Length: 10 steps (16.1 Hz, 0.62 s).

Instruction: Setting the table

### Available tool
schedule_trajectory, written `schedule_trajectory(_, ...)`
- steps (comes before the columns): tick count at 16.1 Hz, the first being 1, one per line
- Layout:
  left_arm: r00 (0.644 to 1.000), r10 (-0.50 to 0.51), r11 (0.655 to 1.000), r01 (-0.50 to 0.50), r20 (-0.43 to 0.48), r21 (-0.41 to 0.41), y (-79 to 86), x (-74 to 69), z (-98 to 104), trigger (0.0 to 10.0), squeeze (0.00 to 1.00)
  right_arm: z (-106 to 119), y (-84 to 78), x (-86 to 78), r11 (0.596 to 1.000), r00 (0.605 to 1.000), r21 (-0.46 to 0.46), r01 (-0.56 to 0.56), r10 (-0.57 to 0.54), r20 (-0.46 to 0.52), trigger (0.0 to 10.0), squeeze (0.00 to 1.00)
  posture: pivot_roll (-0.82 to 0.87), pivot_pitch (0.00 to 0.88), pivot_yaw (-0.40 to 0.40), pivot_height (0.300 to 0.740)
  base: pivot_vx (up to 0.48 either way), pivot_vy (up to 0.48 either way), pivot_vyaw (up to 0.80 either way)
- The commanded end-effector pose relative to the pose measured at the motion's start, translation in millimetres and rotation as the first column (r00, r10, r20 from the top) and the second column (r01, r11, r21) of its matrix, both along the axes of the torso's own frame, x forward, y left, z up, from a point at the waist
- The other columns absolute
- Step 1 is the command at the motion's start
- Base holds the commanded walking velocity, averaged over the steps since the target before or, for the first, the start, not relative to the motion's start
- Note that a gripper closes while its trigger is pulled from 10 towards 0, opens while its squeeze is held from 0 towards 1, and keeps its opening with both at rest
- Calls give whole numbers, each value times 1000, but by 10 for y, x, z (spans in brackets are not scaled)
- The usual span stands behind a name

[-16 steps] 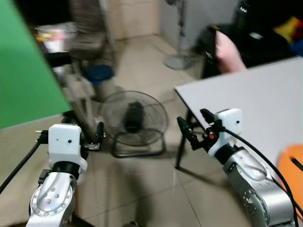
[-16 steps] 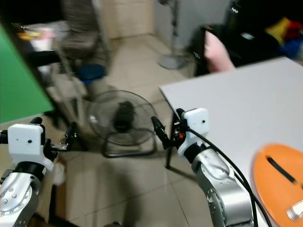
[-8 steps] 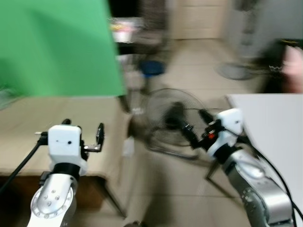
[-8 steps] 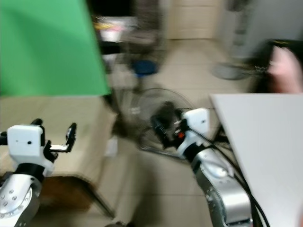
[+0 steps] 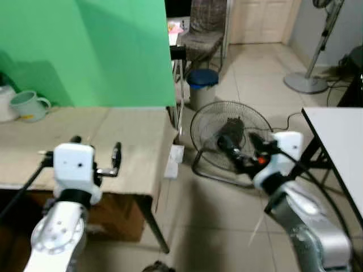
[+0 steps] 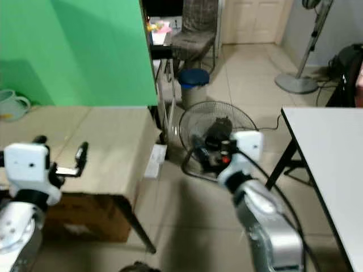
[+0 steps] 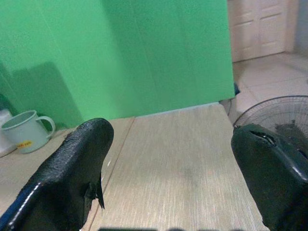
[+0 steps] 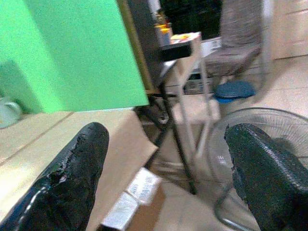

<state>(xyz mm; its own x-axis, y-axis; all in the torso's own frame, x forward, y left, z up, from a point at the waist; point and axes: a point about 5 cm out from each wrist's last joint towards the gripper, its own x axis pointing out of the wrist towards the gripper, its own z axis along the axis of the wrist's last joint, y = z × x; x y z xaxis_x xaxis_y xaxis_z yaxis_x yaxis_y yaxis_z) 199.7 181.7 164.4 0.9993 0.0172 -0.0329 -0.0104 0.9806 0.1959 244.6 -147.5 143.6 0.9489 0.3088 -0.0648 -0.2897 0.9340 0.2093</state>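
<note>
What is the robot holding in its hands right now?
Nothing. The left gripper hangs open above the wooden table, and the right gripper is open in the air in front of the floor fan, with nothing between the fingers.

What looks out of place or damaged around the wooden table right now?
A floor fan sits on the tiles between the wooden table and the white table, in the walkway. A small brown cardboard box lies on the floor by the wooden table's corner. The mug stands upright; nothing looks spilled.

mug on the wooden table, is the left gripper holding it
No, the mug stands far back by the green screen, apart from the open left gripper.
</note>
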Motion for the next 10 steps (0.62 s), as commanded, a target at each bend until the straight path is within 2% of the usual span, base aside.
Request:
schedule_trajectory(1, 1000, 17, 1000, -16, -7, 21, 56, 5, 2, 10000, 0, -7, 50, 2, 1000, 1000, 21, -6, 6, -10, 10000, 0, 11, 0, 80, 740, 0, 349, 0)
schedule_trajectory(6, 1000, 15, 999, -15, -5, 36, 109, 36, 15, 10000, 0, -53, 39, 16, 998, 997, 6, 64, -64, -37, 10000, 0, 15, 0, 73, 740, 0, 356, 0)
schedule_trajectory(10, 1000, -20, 999, 20, -1, 35, 89, 80, 17, 10000, 0, -103, 8, 29, 995, 993, -7, 104, -104, -59, 10000, 0, 2, 0, 72, 740, 0, 361, 0)
